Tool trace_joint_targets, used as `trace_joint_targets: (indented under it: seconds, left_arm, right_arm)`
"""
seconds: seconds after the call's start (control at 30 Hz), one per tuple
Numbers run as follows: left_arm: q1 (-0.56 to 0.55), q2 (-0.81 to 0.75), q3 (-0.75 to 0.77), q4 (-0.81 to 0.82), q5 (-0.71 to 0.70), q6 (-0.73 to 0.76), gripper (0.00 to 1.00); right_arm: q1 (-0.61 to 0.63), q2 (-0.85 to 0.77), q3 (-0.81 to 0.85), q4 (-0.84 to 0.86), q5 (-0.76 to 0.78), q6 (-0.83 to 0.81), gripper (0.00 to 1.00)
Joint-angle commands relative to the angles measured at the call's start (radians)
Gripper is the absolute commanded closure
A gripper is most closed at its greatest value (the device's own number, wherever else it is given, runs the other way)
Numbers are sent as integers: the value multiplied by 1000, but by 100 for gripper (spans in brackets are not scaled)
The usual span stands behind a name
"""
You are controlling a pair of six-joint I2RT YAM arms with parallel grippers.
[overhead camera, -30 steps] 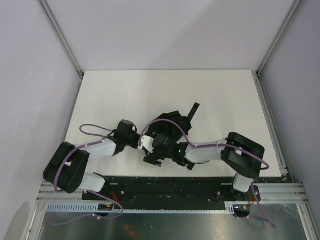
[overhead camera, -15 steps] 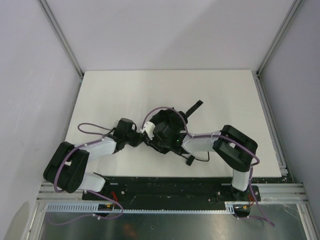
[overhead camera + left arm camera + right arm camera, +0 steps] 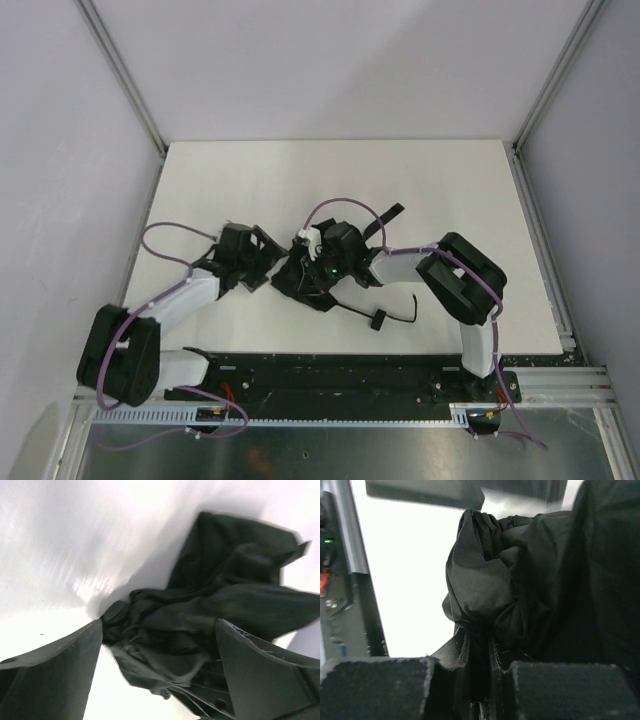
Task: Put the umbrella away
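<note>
The umbrella lies collapsed as a crumpled bundle of black fabric on the white table, near its middle and a little toward the near edge, between the two arms. The right arm reaches in from the right and the left arm from the left, their wrists meeting at the bundle. The right arm's jaws are clenched almost together on a fold of the umbrella's fabric, which shows pinched in the narrow gap between the two padded fingers. The left arm's jaws stand released and wide, one finger on each side of the dark cloth that fills the space between them. A flat black strap sticks out from the bundle toward the far right. A thin black cord with a small dark lump on it trails over the table on the near side, below the right forearm.
</note>
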Motion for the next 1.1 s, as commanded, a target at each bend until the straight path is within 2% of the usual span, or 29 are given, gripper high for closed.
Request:
trace_joint_targets:
  seconds: [0.0,0.13,0.3,0.37,0.5,0.73,0.9,1.0,1.07]
  left_arm:
    - [105,-155,16,7,74,109,2]
    - [161,-268,-80,7,204,22,1]
    - [135,-375,-242,6,337,-204,1]
    - [91,-443,-288,6,313,-284,1]
    - [7,-528,-343,13,177,-421,1]
    - [-27,-379,-338,129,101,-470,1]
    - [-109,-274,-333,205,-9,-497,3]
    - [-128,-196,-337,255,-69,-488,11]
    - [-133,-136,-338,281,-90,-472,21]
  right_arm:
    - [-8,140,-70,-195,-161,147,100]
    - [-48,173,-69,-125,-227,269,100]
    - [-81,240,-69,-12,-306,481,100]
    - [-86,259,-69,40,-321,542,100]
    - [-91,281,-71,140,-352,628,100]
    - [-93,281,-86,261,-375,714,100]
    - [-93,287,-99,328,-389,755,100]
    - [-93,292,-101,358,-398,771,100]
    - [-93,289,-101,367,-402,776,100]
